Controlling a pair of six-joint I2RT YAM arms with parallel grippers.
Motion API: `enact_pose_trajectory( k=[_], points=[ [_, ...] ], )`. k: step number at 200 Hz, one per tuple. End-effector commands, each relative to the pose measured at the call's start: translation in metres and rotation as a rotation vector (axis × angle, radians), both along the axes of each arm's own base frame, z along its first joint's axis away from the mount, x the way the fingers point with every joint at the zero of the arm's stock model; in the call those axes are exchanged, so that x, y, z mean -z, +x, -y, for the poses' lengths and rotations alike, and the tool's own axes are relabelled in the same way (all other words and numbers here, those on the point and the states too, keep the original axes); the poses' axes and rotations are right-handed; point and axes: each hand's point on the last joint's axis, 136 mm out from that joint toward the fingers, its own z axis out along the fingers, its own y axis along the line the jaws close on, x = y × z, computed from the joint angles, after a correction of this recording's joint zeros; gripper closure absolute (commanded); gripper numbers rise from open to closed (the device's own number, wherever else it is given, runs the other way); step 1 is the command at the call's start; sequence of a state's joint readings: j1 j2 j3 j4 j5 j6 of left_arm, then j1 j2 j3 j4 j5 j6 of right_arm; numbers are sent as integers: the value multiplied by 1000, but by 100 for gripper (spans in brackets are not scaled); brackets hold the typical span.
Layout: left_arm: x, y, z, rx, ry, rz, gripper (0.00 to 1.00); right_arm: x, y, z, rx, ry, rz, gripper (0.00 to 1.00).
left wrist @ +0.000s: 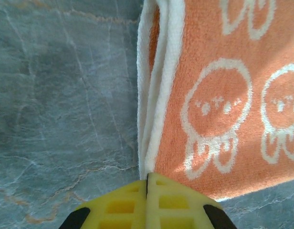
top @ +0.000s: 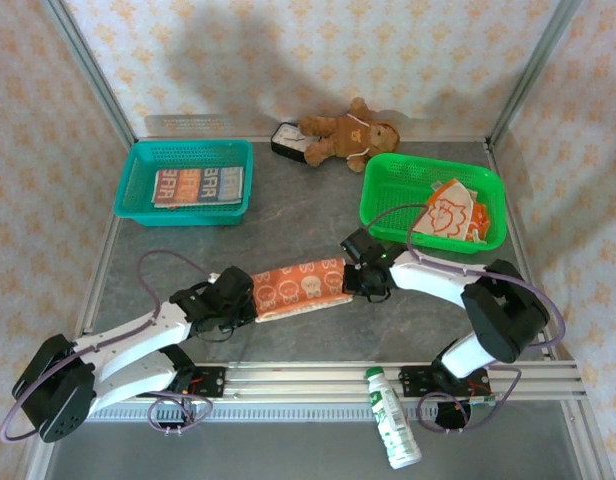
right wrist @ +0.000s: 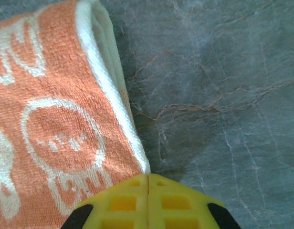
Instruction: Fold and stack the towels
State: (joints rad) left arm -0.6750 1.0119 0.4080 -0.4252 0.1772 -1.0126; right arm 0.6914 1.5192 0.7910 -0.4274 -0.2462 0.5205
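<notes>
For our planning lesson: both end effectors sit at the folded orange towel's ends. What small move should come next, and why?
Probably let go of both ends together: the left end effector and right end effector are shut on opposite ends of the towel, which lies flat.

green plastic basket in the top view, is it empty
No, the green plastic basket holds a crumpled orange-and-white printed towel.
</notes>
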Motion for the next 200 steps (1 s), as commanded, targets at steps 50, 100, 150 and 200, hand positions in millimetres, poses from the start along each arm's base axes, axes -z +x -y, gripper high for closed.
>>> enact_pose_trajectory(
  k=[50, 100, 150, 200],
  points=[
    [-13, 9, -1, -30, 24, 34, 68, -18, 3, 2, -20, -1, 62, 76],
    [-19, 32, 5, -69, 43, 81, 65, -51, 15, 0, -22, 35, 165, 49],
    [-12, 35, -4, -97, 146, 58, 64, -59, 17, -3, -38, 51, 180, 47],
    [10, 28, 3, -64, 197, 6, 59, -59, 18, -3, -49, 43, 184, 47]
  ],
)
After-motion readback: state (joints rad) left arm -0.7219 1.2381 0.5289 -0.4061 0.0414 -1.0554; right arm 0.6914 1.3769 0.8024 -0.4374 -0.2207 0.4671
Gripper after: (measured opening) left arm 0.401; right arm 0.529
